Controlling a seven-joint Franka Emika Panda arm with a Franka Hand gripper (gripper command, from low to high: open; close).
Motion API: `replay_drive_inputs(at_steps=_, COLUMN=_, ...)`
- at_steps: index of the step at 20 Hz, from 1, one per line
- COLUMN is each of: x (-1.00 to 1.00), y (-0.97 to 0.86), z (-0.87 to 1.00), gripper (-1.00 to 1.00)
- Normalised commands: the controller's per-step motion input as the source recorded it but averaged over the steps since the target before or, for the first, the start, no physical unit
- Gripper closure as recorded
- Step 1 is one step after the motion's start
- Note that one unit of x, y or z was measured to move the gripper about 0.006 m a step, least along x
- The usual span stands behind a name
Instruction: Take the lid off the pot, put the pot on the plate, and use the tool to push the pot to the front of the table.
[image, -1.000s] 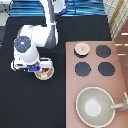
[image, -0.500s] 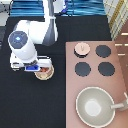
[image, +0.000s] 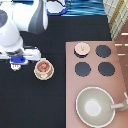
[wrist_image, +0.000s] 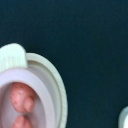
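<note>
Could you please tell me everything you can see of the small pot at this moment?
The pot is small, round and pinkish-tan, with side tabs, one pale tab clear in the wrist view. It stands upright and uncovered, showing reddish-orange contents. It sits on the cream-yellow plate, whose rim rings it, on the black table toward the exterior view's left. Its lid lies apart on the stove. The gripper hovers just beside it, on the exterior view's left, not holding it.

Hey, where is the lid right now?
In the exterior view the lid lies on the stove's upper left burner, right of the pot on the plate; the gripper hovers left of the pot.
</note>
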Motion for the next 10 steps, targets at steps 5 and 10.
replay_drive_inputs(at_steps=5, x=-0.48, y=-0.84, z=0.01, gripper=-1.0)
replay_drive_inputs(at_steps=10, x=-0.68, y=-0.76, z=-0.43, gripper=-1.0)
